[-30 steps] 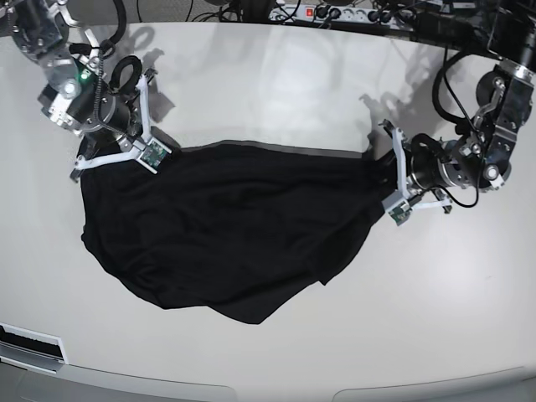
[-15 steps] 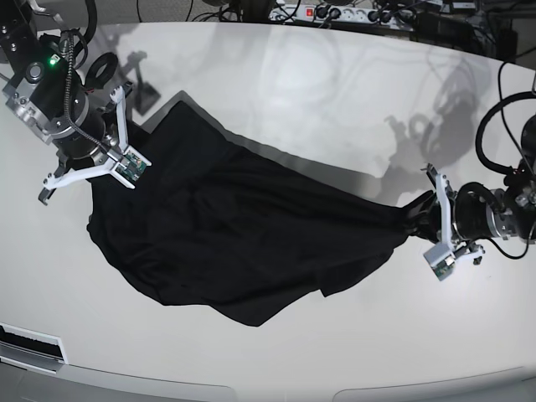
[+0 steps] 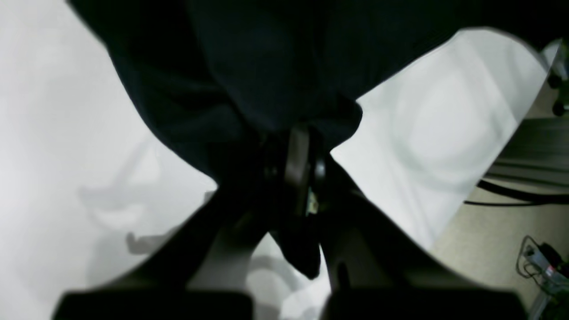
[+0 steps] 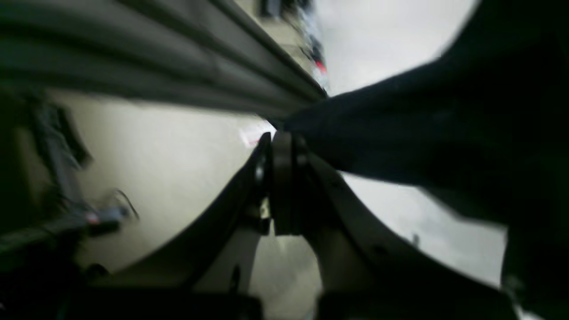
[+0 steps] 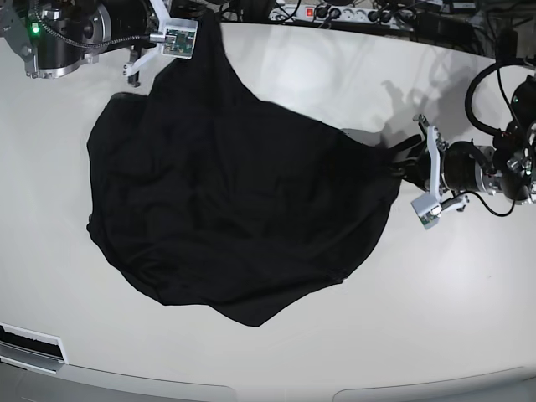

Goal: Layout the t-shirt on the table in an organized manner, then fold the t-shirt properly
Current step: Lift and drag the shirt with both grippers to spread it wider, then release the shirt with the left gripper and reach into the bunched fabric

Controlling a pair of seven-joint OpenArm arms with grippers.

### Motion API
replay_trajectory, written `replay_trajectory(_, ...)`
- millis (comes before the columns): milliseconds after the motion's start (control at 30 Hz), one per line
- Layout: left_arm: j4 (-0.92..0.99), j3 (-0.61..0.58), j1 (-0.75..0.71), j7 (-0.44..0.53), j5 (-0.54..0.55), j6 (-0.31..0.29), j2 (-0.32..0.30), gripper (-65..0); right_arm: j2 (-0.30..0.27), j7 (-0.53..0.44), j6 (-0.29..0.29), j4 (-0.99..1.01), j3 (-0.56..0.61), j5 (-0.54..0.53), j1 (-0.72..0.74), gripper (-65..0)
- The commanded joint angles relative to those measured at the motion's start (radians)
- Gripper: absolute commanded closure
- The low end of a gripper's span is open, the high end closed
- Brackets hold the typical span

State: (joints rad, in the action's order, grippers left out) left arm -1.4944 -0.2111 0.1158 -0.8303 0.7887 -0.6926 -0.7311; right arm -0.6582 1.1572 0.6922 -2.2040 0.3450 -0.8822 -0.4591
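The black t-shirt (image 5: 234,209) lies bunched and wrinkled over the middle of the white table (image 5: 335,75), with one corner drawn to the back left. My right gripper (image 5: 201,23) is shut on that corner near the table's far edge. In the right wrist view the shut fingertips (image 4: 281,142) pinch dark cloth (image 4: 444,111). My left gripper (image 5: 399,165) is shut on the shirt's right-hand tip, well above the table. Its wrist view shows fabric (image 3: 266,58) clamped between its fingers (image 3: 297,142).
A power strip and cables (image 5: 335,12) run along the far edge of the table. A white slotted piece (image 5: 29,343) sits at the front left edge. Floor and cables (image 3: 511,231) show past the table's rim beside my left gripper.
My right gripper has carried its corner from the left side up to the far-left edge. My left gripper swung out to the right, then came back up. The shirt is now spread wider.
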Motion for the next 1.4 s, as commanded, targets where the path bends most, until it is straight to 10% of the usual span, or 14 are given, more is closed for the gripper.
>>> replay_trajectory(0, -0.013, 0.009, 0.013, 0.021, 0.026, -0.006, -0.017, 0.0, -0.004, -0.002, 0.006, -0.018, -0.004, -0.044, 0.002, 0.0)
replay_trajectory(200, -0.013, 0.009, 0.012, 0.020, 0.026, -0.006, -0.017, 0.0, 0.061, 0.018, 0.006, -0.018, 0.001, -0.196, 0.002, 0.0)
replay_trajectory(433, -0.014, 0.009, 0.012, 0.003, 0.026, -0.006, -0.019, 0.0, 0.098, 0.015, 0.006, -0.018, 0.001, -0.062, 0.026, 0.0)
replay_trajectory(600, -0.022, 0.009, 0.012, -0.188, 0.136, -0.006, -0.027, 0.0, 0.095, 0.014, 0.006, -0.018, 0.001, -0.006, 0.069, -30.4)
replay_trajectory(667, -0.032, 0.009, 0.013, -0.275, 0.219, -0.006, -0.050, 0.0, 0.095, 0.014, 0.006, -0.018, 0.001, 0.001, 0.087, -33.2)
replay_trajectory(900, -0.084, 0.009, 0.013, -0.375, 0.279, -0.006, -0.174, 0.0, 0.095, -0.024, -0.013, -0.018, 0.000, 0.102, 0.173, -33.1)
replay_trajectory(1133, -0.084, 0.009, 0.012, -0.410, 0.256, 0.006, -0.208, 0.0, 0.104, -0.266, -0.333, 0.001, 0.000, 0.508, 0.208, -31.6)
replay_trajectory(1233, -0.084, 0.009, 0.012, -0.404, 0.261, 0.016, -0.207, 0.0, 0.127, -0.320, -0.406, 0.069, 0.000, 0.599, 0.222, -19.2)
replay_trajectory(1367, -0.084, 0.009, 0.012, -0.346, 0.290, 0.016, -0.194, 0.0, 0.177, -0.381, -0.326, 0.237, 0.000, 0.595, 0.285, 0.0)
